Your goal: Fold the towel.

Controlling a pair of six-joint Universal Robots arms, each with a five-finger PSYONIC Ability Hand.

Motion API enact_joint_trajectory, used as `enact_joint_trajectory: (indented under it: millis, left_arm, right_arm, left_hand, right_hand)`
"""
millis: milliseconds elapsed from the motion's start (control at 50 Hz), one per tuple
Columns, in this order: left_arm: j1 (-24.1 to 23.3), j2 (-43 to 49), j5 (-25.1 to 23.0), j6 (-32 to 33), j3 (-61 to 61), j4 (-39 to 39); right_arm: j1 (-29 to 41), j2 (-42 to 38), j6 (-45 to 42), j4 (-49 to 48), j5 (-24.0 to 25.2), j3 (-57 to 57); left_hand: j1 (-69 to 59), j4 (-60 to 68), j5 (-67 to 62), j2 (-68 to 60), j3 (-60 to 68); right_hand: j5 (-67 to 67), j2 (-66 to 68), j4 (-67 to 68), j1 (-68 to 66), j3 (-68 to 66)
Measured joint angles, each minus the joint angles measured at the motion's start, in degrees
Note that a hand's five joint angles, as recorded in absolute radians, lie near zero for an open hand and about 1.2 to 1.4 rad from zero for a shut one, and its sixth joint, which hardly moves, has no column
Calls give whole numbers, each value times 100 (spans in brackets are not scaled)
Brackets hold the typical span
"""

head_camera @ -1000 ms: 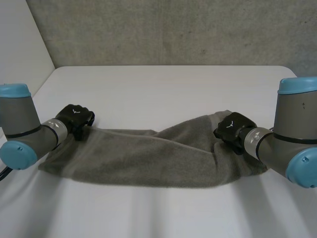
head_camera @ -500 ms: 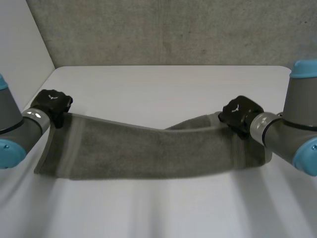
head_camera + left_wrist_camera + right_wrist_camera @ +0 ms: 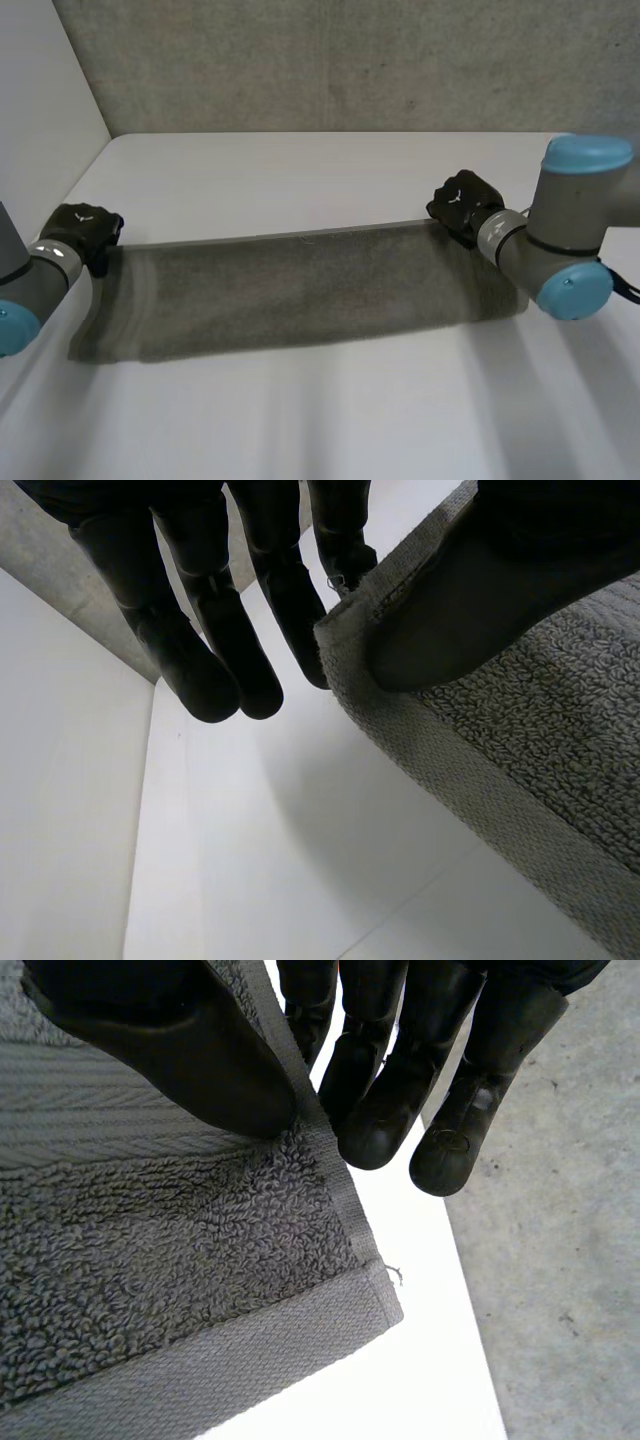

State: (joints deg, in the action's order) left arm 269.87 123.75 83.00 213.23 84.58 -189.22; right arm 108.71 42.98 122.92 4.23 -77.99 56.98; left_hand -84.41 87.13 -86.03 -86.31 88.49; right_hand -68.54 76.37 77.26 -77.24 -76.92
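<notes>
A grey towel (image 3: 300, 290) hangs stretched in a long band between my two hands above the white table (image 3: 320, 180). My left hand (image 3: 80, 232) holds its far left corner; in the left wrist view the thumb (image 3: 470, 610) presses the towel's hem (image 3: 400, 720) against the fingers (image 3: 210, 670). My right hand (image 3: 462, 203) holds the far right corner. There the thumb (image 3: 190, 1060) lies on the towel (image 3: 170, 1260) and the fingers (image 3: 390, 1100) sit behind its edge. The towel's near edge rests on the table.
A grey concrete wall (image 3: 340, 60) rises behind the table's far edge. A white panel (image 3: 40, 110) stands at the left. Bare tabletop lies in front of and behind the towel.
The left hand has moved out to the left and the right hand away from me, pulling the slack, bunched towel into a taut straight band. The left hand has closed onto its corner.
</notes>
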Motion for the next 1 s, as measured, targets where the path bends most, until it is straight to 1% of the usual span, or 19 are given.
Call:
enact_joint_trajectory:
  millis: [60, 160, 200, 240, 260, 300, 320, 340, 360, 380, 400, 440, 480, 580, 640, 760, 840, 900, 1000]
  left_arm:
    - [-26, 82, 98, 9, 0, -73]
    - [-42, 178, 278, 21, -1, -118]
    - [-43, 208, 330, 27, -1, -122]
    - [-46, 234, 367, 33, 0, -122]
    - [-47, 249, 387, 37, 2, -121]
    - [-48, 267, 406, 43, 4, -119]
    - [-48, 274, 414, 46, 4, -117]
    - [-49, 275, 416, 47, 5, -115]
    - [-51, 274, 419, 49, 5, -113]
    - [-53, 266, 421, 51, 5, -110]
    - [-55, 260, 423, 51, 6, -109]
    - [-65, 222, 427, 51, 3, -107]
    - [-78, 180, 428, 48, -2, -106]
    - [-109, 5, 427, 32, -6, -105]
    - [-122, -156, 422, 18, 1, -103]
    - [-100, -581, 361, 5, 274, -94]
    - [-91, -909, 295, 7, 640, -104]
    - [-99, -1176, 163, 15, 1029, -110]
    - [-109, -1495, -171, 34, 1577, -114]
  right_arm:
    - [2, -215, -26, -496, 6, 35]
    - [2, -427, -24, -943, 18, 66]
    - [-1, -489, -22, -1071, 49, 73]
    - [-3, -548, -22, -1195, 109, 85]
    - [-5, -582, -22, -1275, 155, 96]
    - [-5, -612, -22, -1368, 219, 118]
    - [-6, -620, -18, -1408, 251, 133]
    - [-6, -620, -14, -1428, 266, 143]
    - [-6, -617, -6, -1452, 286, 157]
    - [-6, -610, 6, -1469, 299, 174]
    - [-6, -605, 14, -1476, 304, 183]
    - [-8, -568, 45, -1487, 311, 224]
    - [-16, -483, 90, -1486, 307, 290]
    - [-51, -19, 315, -1467, 300, 579]
    - [-75, 458, 594, -1453, 312, 884]
    - [-201, 1638, 1527, -1308, 315, 1788]
    - [-426, 2178, 1895, -955, 317, 2335]
    - [-592, 2408, 2015, -590, 329, 2665]
    - [-752, 2480, 2027, -92, 356, 3036]
  left_hand:
    - [0, 0, 0, 0, 0]
    - [0, 0, 0, 0, 0]
    - [0, 0, -3, 0, 0]
    - [0, 0, -45, 0, 0]
    - [0, 0, -52, -1, 0]
    - [0, 0, -54, -29, 0]
    - [0, 0, -53, -29, -1]
    - [167, -144, 87, 102, -159]
    - [795, -889, 781, 872, -1014]
    - [1822, -1971, 1794, 1913, -1975]
    - [2418, -2708, 2491, 2500, -2678]
    - [4191, -4495, 4242, 4306, -4530]
    - [4521, -4790, 4713, 4679, -4945]
    - [4550, -4803, 4826, 4762, -5020]
    - [4559, -4803, 4832, 4766, -5022]
    - [4559, -4803, 4824, 4766, -5021]
    - [4546, -4800, 4774, 4741, -5001]
    - [4465, -4732, 4603, 4636, -4869]
    - [4292, -4569, 4431, 4469, -4702]
  right_hand:
    - [0, 0, 0, 0, 0]
    - [-18, -4, -4, 15, 4]
    - [515, -415, -441, 449, 423]
    - [1391, -1290, -1335, 1340, 1300]
    - [2238, -2137, -2079, 2212, 2144]
    - [3515, -3261, -3284, 3437, 3254]
    - [4757, -4522, -4428, 4583, 4477]
    - [5323, -5055, -5050, 5104, 4996]
    - [6145, -5818, -5780, 5840, 5783]
    - [6484, -6099, -6141, 6131, 6092]
    - [6529, -6198, -6213, 6259, 6224]
    - [6529, -6210, -6229, 6357, 6276]
    - [6528, -6210, -6229, 6359, 6276]
    - [6528, -6210, -6229, 6383, 6276]
    - [6529, -6210, -6229, 6384, 6276]
    - [6529, -6210, -6230, 6389, 6277]
    - [6529, -6210, -6230, 6405, 6277]
    - [6451, -6161, -6194, 6321, 6226]
    - [6012, -5927, -5989, 5948, 5943]
